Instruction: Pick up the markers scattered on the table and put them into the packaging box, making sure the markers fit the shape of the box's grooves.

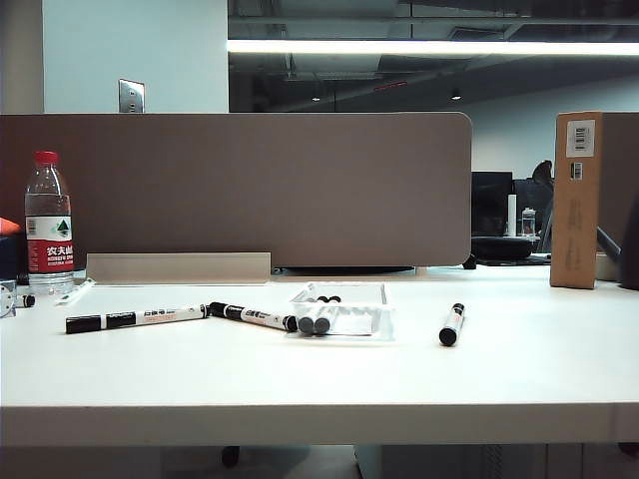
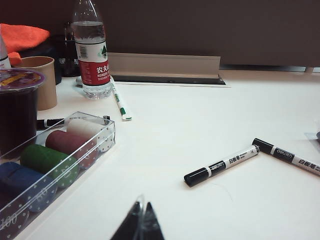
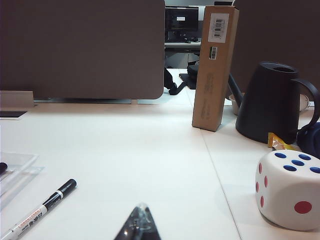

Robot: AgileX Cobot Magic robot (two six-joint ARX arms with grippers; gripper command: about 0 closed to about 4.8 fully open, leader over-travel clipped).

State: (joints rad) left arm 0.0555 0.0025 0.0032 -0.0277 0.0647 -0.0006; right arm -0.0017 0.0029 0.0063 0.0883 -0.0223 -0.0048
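Observation:
Several markers lie on the white table (image 1: 300, 389). One marker (image 1: 135, 319) and a second (image 1: 255, 317) meet tip to tip left of centre, also seen from the left wrist as a marker (image 2: 222, 166) and its neighbour (image 2: 290, 157). Two markers (image 1: 318, 317) rest side by side in the clear packaging box (image 1: 364, 299). A lone marker (image 1: 451, 325) lies right of the box, and the right wrist view shows this marker (image 3: 42, 210) beside the box's edge (image 3: 15, 167). My left gripper (image 2: 141, 212) and right gripper (image 3: 142, 211) are both shut and empty, held well above the table. Neither shows in the exterior view.
A water bottle (image 1: 48, 225) stands at the far left, with a green-and-white pen (image 2: 120, 102), a paper cup (image 2: 42, 80) and a clear case of coloured spools (image 2: 55, 165) near it. At the right stand a brown cardboard box (image 3: 215, 67), a black kettle (image 3: 272, 102) and a large die (image 3: 290, 187).

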